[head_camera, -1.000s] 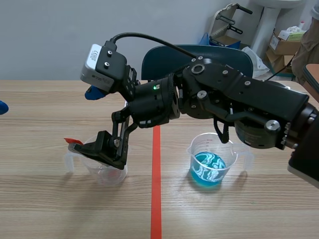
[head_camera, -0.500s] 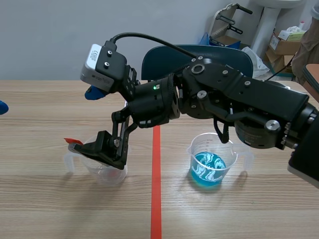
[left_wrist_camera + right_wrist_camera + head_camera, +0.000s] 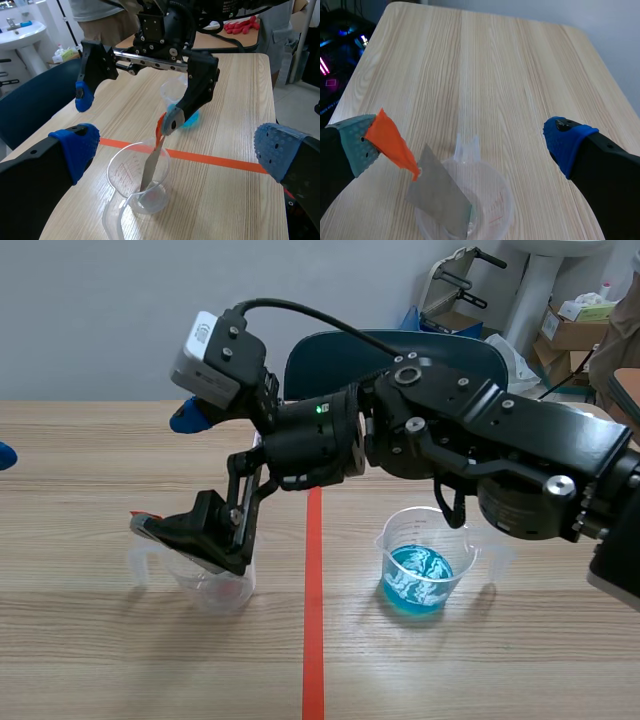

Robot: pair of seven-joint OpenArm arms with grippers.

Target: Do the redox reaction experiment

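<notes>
1 metal strip (image 3: 440, 196): grey, flat, w/ an orange-red tab (image 3: 392, 145) at its top end. It stands tilted in the clear beaker (image 3: 492, 200), lower end at the bottom, tab end leaning out over the rim. The tab touches the grey-green pad (image 3: 355, 145) on 1 finger of the right gripper (image 3: 461, 144). The other finger, w/ a blue pad, is well apart from the strip. So the fingers are spread wide w/ nothing pinched between them.

2 beakers, both clear plastic w/ spout & handle. No. 1, the clear beaker, sits left of the tape line (image 3: 313, 640) & holds the strip; can't tell if there's any liquid in it. No. 2, the blue beaker (image 3: 420, 575), sits right of the line & holds blue liquid w/ white swirls, low in the cup.

2 grippers. The right arm reaches across past the line, its gripper over the clear beaker. Left gripper (image 3: 176, 151): fingers wide, holding nothing, over the table (image 3: 100, 660), clear beaker just ahead of it.

1 dark blue chair (image 3: 330, 355) behind the table.
</notes>
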